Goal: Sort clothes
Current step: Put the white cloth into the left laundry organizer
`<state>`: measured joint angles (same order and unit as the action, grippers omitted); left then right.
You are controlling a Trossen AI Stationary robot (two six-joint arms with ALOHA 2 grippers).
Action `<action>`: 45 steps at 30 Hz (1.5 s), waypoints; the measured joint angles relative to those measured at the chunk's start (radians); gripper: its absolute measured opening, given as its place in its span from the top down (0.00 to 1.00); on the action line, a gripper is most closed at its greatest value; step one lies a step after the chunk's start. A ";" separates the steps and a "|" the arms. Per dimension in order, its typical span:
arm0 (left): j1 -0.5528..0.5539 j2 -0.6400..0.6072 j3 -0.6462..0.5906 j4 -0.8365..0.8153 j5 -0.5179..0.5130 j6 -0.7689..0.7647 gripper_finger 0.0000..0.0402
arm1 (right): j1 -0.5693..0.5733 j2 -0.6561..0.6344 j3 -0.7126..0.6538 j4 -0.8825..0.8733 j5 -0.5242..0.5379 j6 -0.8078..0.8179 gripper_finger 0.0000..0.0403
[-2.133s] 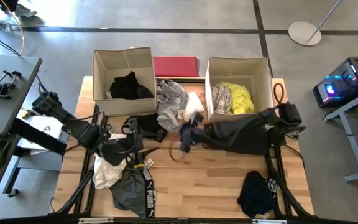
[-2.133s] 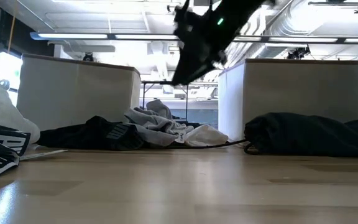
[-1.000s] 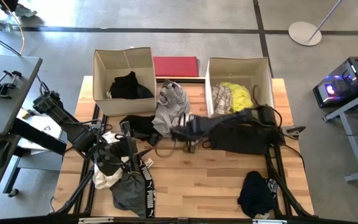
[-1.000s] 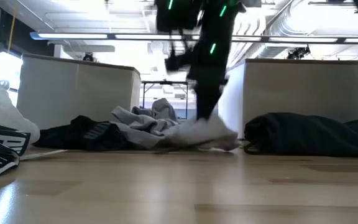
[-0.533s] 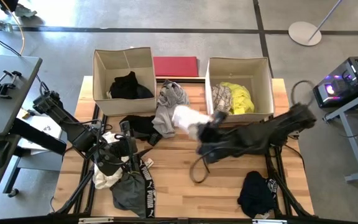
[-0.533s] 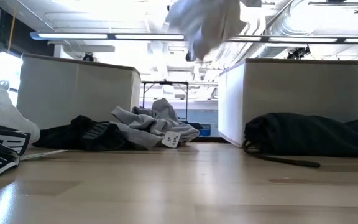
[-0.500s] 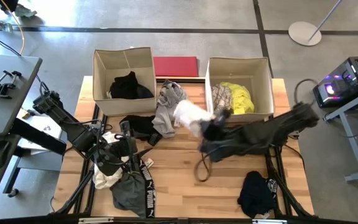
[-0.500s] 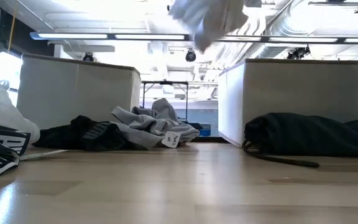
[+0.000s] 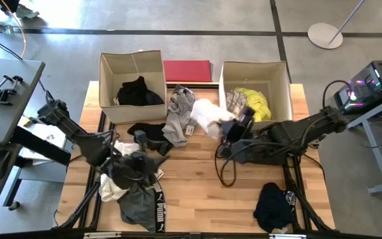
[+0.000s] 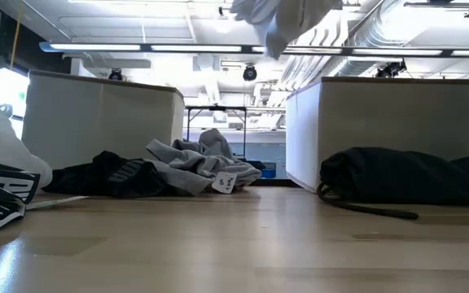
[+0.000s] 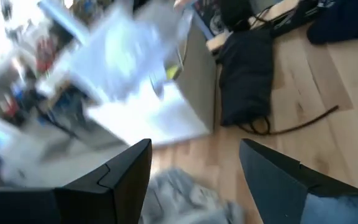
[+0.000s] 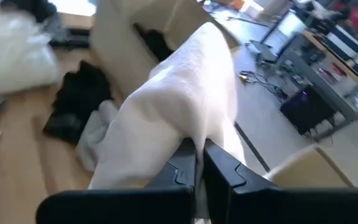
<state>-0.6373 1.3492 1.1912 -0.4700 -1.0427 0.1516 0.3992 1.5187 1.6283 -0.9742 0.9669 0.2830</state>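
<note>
Right gripper [image 12: 194, 163], pinched on a cream-white soft garment [image 9: 209, 118], hangs above the pale wooden plank table [image 9: 197, 192] beside the right tan cardboard box [image 9: 254, 73]. Left gripper [image 11: 194, 168] stands part open, empty, over clothes at the table's left; grey concrete floor [image 9: 197, 16] surrounds everything.

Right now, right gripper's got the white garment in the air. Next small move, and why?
Probably carry it towards the empty left gripper, to hand it over for the left box. The right gripper is shut on the white garment, which hangs above the table just outside the right box's near corner. The yellow garment and a pale printed one already lie inside.
</note>
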 joint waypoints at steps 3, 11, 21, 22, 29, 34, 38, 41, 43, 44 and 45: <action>0.033 0.061 0.000 0.196 0.059 0.272 0.41 | 0.000 0.054 0.000 0.056 -0.071 -0.089 1.00; 0.150 0.196 0.000 0.476 0.068 0.638 0.41 | 0.000 0.154 -0.001 0.265 -0.215 -0.266 1.00; 0.254 0.208 0.000 0.211 0.026 0.319 0.53 | 0.013 0.164 -0.001 0.329 -0.276 -0.317 1.00; 0.253 0.208 0.000 0.198 0.034 0.302 0.57 | 0.013 0.163 -0.001 0.329 -0.291 -0.317 1.00; 0.193 0.196 0.000 0.177 0.013 0.225 0.96 | 0.014 0.163 -0.001 0.272 -0.315 -0.195 0.90; 0.137 0.120 0.000 0.128 -0.224 0.205 0.97 | 0.024 0.163 -0.001 0.067 -0.261 -0.003 0.73; 0.180 -0.022 0.000 0.033 -0.272 0.118 0.99 | 0.052 0.163 -0.001 -0.138 -0.231 0.221 0.66; 0.305 -0.147 0.000 -0.080 -0.205 -0.003 0.99 | 0.101 0.163 -0.013 -0.213 -0.173 0.353 0.64; 0.436 -0.225 0.000 -0.163 -0.088 -0.093 0.99 | 0.143 0.163 -0.040 -0.218 -0.113 0.392 0.64; 0.514 -0.256 0.000 -0.202 -0.018 -0.133 0.99 | 0.165 0.163 -0.054 -0.216 -0.085 0.405 0.64; 0.597 -0.280 0.000 -0.243 0.050 -0.171 1.00 | 0.183 0.163 -0.070 -0.212 -0.062 0.420 0.64</action>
<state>-0.0407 1.0690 1.1912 -0.7127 -0.9927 -0.0192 0.5826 1.6814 1.5582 -1.1859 0.9054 0.7030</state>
